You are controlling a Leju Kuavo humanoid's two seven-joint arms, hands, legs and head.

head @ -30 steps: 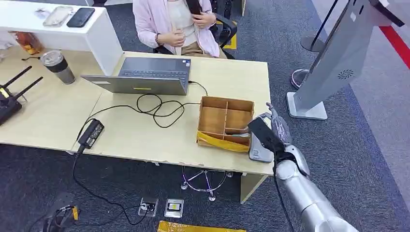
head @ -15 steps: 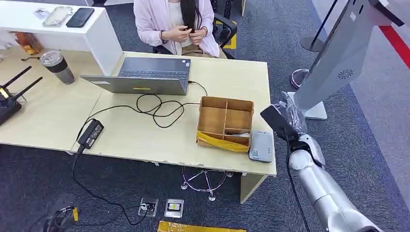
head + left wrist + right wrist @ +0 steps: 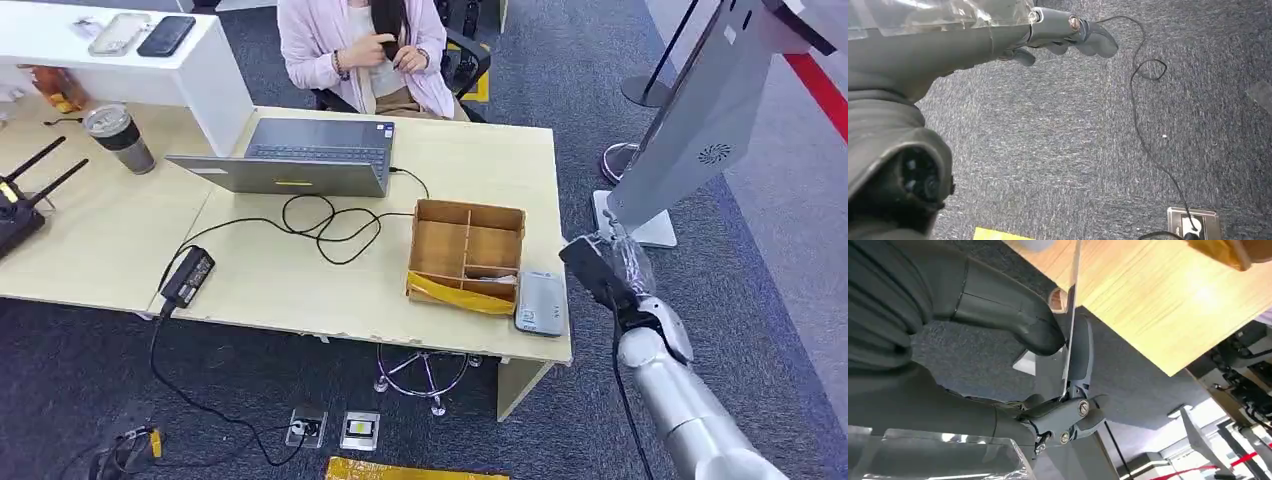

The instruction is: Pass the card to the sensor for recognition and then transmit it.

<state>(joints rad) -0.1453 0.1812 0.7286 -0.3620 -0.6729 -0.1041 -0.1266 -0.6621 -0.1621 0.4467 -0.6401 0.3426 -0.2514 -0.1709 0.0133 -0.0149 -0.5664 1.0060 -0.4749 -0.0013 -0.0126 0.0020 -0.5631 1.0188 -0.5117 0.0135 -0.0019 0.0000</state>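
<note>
My right hand hangs in the air just past the table's right edge, over the carpet. In the right wrist view its thumb and a finger pinch a thin card, seen edge-on, with the wooden tabletop beyond it. The sensor, a flat grey box, lies on the table's near right corner, to the left of that hand and apart from it. My left hand hangs over the carpet with its fingers stretched out and nothing in them.
A wooden divided box stands beside the sensor. A laptop, black cables and a power adapter lie further left. A person sits behind the table. A grey kiosk stand rises at right.
My right hand has swung to the right with the card, from above the sensor to beyond the table's edge. The person's hands are still at their chest.
</note>
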